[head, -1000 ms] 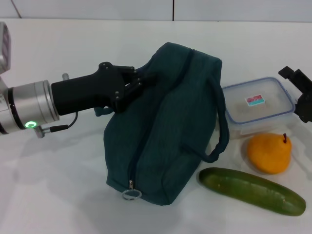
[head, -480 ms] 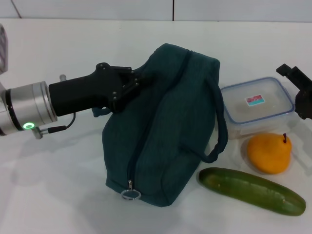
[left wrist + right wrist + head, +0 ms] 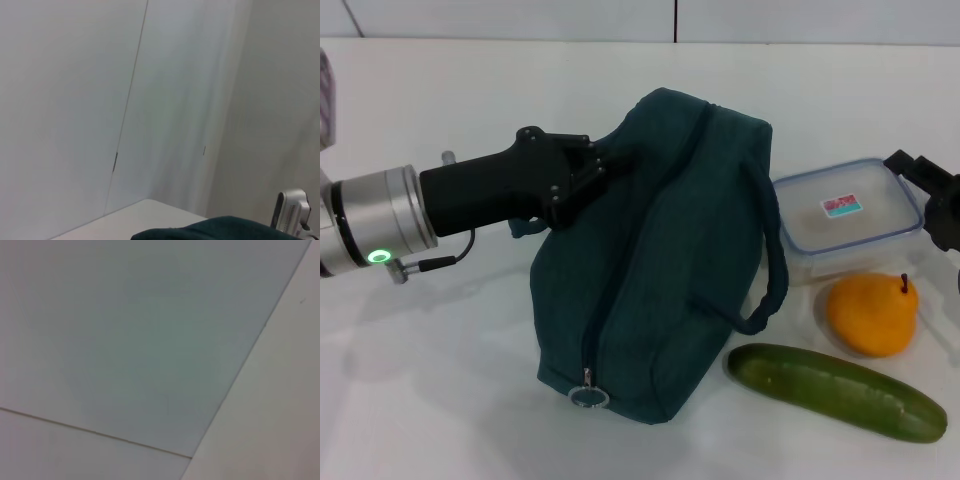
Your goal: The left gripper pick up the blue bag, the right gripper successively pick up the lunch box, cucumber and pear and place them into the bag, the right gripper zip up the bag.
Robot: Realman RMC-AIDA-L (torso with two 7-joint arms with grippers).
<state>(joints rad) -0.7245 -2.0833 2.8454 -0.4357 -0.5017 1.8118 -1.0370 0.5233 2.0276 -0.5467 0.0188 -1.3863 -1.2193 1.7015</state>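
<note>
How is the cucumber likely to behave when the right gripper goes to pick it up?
The cucumber is long, round and smooth, lying flat on the table, so it would probably roll if nudged sideways. Its glossy skin suggests it may slip in a light grip. Gripped off-centre, its length would likely make it tilt. The right gripper is beside the lunch box.

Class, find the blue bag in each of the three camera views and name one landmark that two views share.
Head view: blue bag at centre, left gripper at its side.
Left wrist view: a dark teal strip at the bottom edge.
Right wrist view: not in it.
Shared landmark: the white tabletop.
</note>
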